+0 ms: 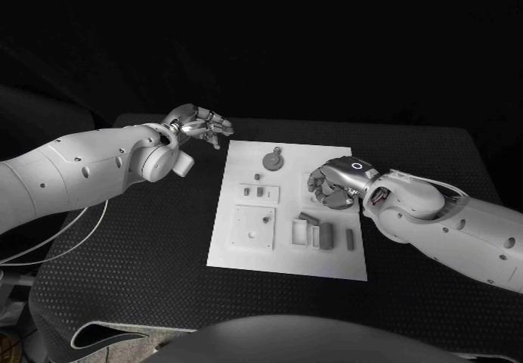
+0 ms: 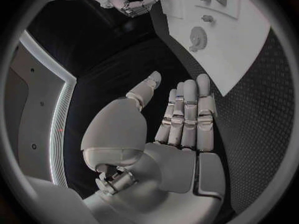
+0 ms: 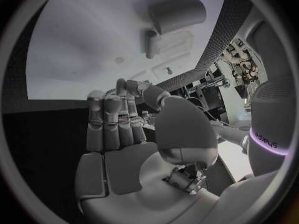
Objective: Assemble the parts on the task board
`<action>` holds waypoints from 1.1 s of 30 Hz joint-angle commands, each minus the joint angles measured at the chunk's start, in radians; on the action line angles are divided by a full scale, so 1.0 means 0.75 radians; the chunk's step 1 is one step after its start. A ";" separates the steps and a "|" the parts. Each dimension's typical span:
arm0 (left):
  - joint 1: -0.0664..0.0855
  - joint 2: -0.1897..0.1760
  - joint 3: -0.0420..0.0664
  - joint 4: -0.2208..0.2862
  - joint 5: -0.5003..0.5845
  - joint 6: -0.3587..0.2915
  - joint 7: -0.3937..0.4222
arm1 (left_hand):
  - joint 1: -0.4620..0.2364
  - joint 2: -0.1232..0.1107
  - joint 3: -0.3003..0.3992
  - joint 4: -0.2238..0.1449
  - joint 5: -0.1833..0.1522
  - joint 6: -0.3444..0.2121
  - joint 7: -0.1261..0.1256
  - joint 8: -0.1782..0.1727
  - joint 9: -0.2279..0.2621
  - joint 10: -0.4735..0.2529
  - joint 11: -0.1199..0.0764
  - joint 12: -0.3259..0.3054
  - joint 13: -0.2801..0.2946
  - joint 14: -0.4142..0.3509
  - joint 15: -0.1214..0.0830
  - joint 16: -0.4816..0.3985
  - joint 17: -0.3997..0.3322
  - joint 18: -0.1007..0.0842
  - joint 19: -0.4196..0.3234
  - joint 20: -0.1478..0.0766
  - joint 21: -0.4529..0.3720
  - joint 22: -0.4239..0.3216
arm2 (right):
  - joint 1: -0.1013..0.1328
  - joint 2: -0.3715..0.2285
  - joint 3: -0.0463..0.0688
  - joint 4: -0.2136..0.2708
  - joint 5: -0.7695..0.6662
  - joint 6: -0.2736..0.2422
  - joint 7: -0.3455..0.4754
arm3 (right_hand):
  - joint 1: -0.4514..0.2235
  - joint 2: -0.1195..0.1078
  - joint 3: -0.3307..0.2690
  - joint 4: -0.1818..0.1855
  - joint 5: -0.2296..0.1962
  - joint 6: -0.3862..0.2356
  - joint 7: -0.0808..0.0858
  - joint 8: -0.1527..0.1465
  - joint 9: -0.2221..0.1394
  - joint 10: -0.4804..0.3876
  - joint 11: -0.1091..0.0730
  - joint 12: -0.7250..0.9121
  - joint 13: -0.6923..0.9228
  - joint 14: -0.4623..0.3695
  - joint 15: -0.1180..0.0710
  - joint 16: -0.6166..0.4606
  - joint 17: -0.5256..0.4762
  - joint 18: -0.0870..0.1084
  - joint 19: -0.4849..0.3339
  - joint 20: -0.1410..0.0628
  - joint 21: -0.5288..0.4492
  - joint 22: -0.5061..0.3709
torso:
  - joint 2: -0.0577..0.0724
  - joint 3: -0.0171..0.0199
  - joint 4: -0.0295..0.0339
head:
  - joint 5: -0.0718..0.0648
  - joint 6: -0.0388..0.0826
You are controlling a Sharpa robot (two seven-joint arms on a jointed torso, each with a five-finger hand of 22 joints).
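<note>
The white task board [image 1: 286,253] lies in the middle of the black table, with grey parts on it: a round piece [image 1: 273,159], a square plate [image 1: 253,227], upright blocks [image 1: 306,231] and a short bar [image 1: 350,239]. My right hand [image 1: 332,185] hovers over the board's right side, fingers curled in. In the right wrist view its thumb [image 3: 146,89] bends toward the fingertips; I cannot tell whether anything is pinched there. My left hand [image 1: 199,125] hangs off the board's far left corner; in the left wrist view its fingers [image 2: 187,114] are straight and hold nothing.
Bare black table surrounds the board on every side [image 1: 142,242]. The left wrist view shows the board [image 2: 249,50] with the round piece [image 2: 198,36] and my right hand [image 2: 127,0] beyond it. A grey cylinder [image 3: 177,15] lies on the board, nearer to me than my right hand.
</note>
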State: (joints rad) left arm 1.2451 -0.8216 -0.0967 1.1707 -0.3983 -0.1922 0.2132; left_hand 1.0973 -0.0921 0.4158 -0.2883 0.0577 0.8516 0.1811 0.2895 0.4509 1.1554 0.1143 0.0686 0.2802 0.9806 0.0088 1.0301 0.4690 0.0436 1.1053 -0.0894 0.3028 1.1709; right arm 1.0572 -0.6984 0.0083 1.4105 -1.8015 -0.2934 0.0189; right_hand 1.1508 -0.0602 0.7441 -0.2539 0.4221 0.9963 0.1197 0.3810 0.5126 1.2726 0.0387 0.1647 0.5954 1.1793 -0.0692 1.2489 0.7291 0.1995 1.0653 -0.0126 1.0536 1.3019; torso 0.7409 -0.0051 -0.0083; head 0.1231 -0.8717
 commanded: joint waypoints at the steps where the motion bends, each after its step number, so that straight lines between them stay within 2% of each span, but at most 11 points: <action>1: 0.001 0.001 0.001 0.003 0.002 0.017 0.008 | -0.007 -0.005 -0.009 -0.001 -0.009 -0.007 0.006 -0.001 -0.002 -0.010 0.003 0.006 0.001 0.007 -0.001 -0.004 0.002 0.041 0.006 -0.001 -0.005 0.002 | 0.000 0.000 0.000 -0.001 0.016 0.002 0.001 | -0.002 0.009 0.005 -0.003 0.000 0.007 -0.006 -0.001 0.001 0.011 -0.004 0.005 0.001 0.004 -0.005 -0.006 -0.001 0.083 0.006 -0.006 0.005 0.001 | 0.000 0.0006 -0.0010 | -0.002 0.002; 6: 0.001 0.002 0.001 0.003 0.002 0.016 0.007 | -0.007 -0.005 -0.009 -0.002 -0.009 -0.007 0.007 0.000 -0.002 -0.010 0.003 0.006 0.001 0.007 -0.001 -0.004 0.003 0.041 0.006 -0.001 -0.005 0.003 | 0.000 0.000 0.000 0.000 0.019 0.001 0.001 | -0.003 0.009 0.005 -0.004 0.000 0.007 -0.006 -0.001 0.001 0.012 -0.005 0.004 0.001 0.004 -0.006 -0.007 -0.002 0.083 0.006 -0.006 0.005 0.001 | 0.001 0.0028 -0.0012 | -0.002 0.002; 12: 0.001 0.001 0.001 0.003 0.002 0.016 0.007 | -0.006 -0.005 -0.009 -0.002 -0.009 -0.007 0.007 0.000 -0.002 -0.010 0.003 0.006 0.002 0.007 -0.001 -0.004 0.003 0.041 0.006 -0.001 -0.005 0.003 | 0.000 0.000 0.000 0.001 0.055 0.005 -0.005 | -0.008 0.001 0.005 -0.007 0.000 0.006 -0.005 -0.004 0.001 0.010 -0.005 0.002 0.003 0.005 -0.006 -0.008 -0.002 0.083 0.006 -0.006 0.004 0.001 | 0.001 0.0030 -0.0010 | -0.002 0.002; 14: 0.001 0.001 0.001 0.004 0.002 0.016 0.007 | -0.006 -0.005 -0.009 -0.002 -0.009 -0.007 0.007 0.000 -0.002 -0.010 0.003 0.006 0.002 0.007 -0.001 -0.004 0.003 0.041 0.006 -0.001 -0.005 0.003 | 0.000 0.000 0.000 0.000 0.071 0.009 -0.006 | -0.019 -0.017 0.002 -0.004 -0.001 -0.003 -0.001 -0.010 0.000 0.006 -0.003 -0.002 0.005 0.004 -0.005 -0.010 -0.002 0.083 0.007 -0.007 0.003 0.001 | 0.001 0.0028 -0.0011 | -0.002 0.002; 16: 0.001 0.000 0.001 0.004 0.002 0.017 0.006 | -0.006 -0.005 -0.009 -0.002 -0.009 -0.007 0.007 0.000 -0.002 -0.011 0.003 0.006 0.002 0.007 -0.001 -0.004 0.003 0.041 0.006 -0.001 -0.005 0.003 | 0.001 -0.001 0.000 0.000 0.088 0.022 -0.017 | -0.028 -0.049 -0.001 0.003 -0.001 -0.025 0.010 -0.025 -0.004 0.003 -0.003 -0.004 0.011 0.003 -0.004 -0.013 -0.002 0.083 0.009 -0.007 0.000 -0.002 | 0.001 0.0023 -0.0014 | -0.002 0.003; 21: 0.001 0.000 0.001 0.005 0.002 0.016 0.005 | -0.006 -0.005 -0.009 -0.002 -0.009 -0.007 0.007 0.000 -0.002 -0.011 0.003 0.006 0.002 0.007 -0.001 -0.004 0.003 0.041 0.006 -0.001 -0.006 0.003 | 0.006 0.002 0.000 0.000 0.124 0.077 -0.041 | -0.067 -0.156 -0.026 0.059 -0.003 -0.108 0.039 -0.073 -0.020 -0.017 0.008 -0.018 0.021 -0.005 0.006 -0.018 -0.001 0.083 0.012 -0.006 -0.010 -0.008 | 0.001 0.0021 -0.0008 | -0.002 0.003; 23: 0.001 0.000 0.000 0.005 0.002 0.016 0.005 | -0.006 -0.005 -0.009 -0.002 -0.009 -0.007 0.007 0.000 -0.002 -0.011 0.003 0.006 0.002 0.007 -0.001 -0.004 0.004 0.041 0.006 -0.001 -0.006 0.003 | 0.008 0.003 0.000 0.003 0.127 0.100 -0.054 | -0.076 -0.183 -0.035 0.076 -0.004 -0.134 0.048 -0.086 -0.024 -0.023 0.014 -0.023 0.024 -0.008 0.011 -0.018 0.001 0.083 0.011 -0.006 -0.012 -0.009 | 0.001 0.0019 -0.0003 | -0.002 0.003; 25: 0.001 -0.001 0.000 0.006 0.002 0.016 0.005 | -0.006 -0.005 -0.009 -0.002 -0.009 -0.007 0.007 0.000 -0.002 -0.011 0.003 0.006 0.002 0.007 -0.001 -0.004 0.004 0.041 0.006 -0.001 -0.006 0.003 | 0.010 0.004 0.000 0.007 0.127 0.140 -0.070 | -0.092 -0.195 -0.057 0.090 -0.007 -0.148 0.053 -0.094 -0.026 -0.023 0.017 -0.024 0.027 -0.008 0.014 -0.016 0.003 0.083 0.012 -0.006 -0.011 -0.008 | 0.001 0.0016 0.0000 | -0.002 0.002; 27: 0.001 -0.001 0.000 0.006 0.002 0.016 0.005 | -0.006 -0.005 -0.009 -0.002 -0.009 -0.008 0.007 0.000 -0.002 -0.011 0.003 0.006 0.002 0.007 -0.001 -0.004 0.004 0.041 0.006 -0.001 -0.006 0.003 | 0.013 0.005 0.000 0.010 0.122 0.176 -0.087 | -0.108 -0.194 -0.100 0.092 -0.008 -0.155 0.054 -0.095 -0.025 -0.022 0.017 -0.024 0.033 -0.011 0.016 -0.014 0.005 0.083 0.010 -0.007 -0.011 -0.006 | 0.001 0.0014 0.0001 | -0.002 0.001; 33: 0.001 -0.004 0.000 0.007 0.002 0.016 0.005 | -0.005 -0.005 -0.009 -0.002 -0.009 -0.008 0.007 0.000 -0.002 -0.011 0.003 0.006 0.002 0.007 -0.001 -0.004 0.004 0.041 0.006 -0.001 -0.006 0.003 | 0.016 0.017 0.000 0.020 0.067 0.247 -0.118 | -0.140 -0.223 -0.155 0.106 -0.006 -0.163 0.056 -0.097 -0.023 -0.030 0.021 -0.028 0.044 -0.022 0.018 -0.015 0.009 0.083 -0.002 -0.005 -0.016 -0.005 | 0.001 0.0011 -0.0005 | -0.001 -0.001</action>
State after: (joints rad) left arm 1.2451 -0.8245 -0.0968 1.1729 -0.3983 -0.1921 0.2116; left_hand 1.0973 -0.0921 0.4158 -0.2883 0.0577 0.8484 0.1820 0.2895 0.4510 1.1519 0.1177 0.0686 0.2799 0.9805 0.0088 1.0301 0.4707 0.0436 1.1048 -0.0887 0.3027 1.1723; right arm 1.0692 -0.6886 0.0083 1.4224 -1.7245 -0.1808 -0.0365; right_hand 1.0533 -0.2294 0.6287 -0.1751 0.4223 0.8891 0.1545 0.3136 0.4942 1.2561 0.0555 0.1498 0.6278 1.1697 -0.0530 1.2383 0.7350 0.1998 1.0704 -0.0174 1.0475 1.2966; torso 0.7415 -0.0040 -0.0086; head 0.1220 -0.8712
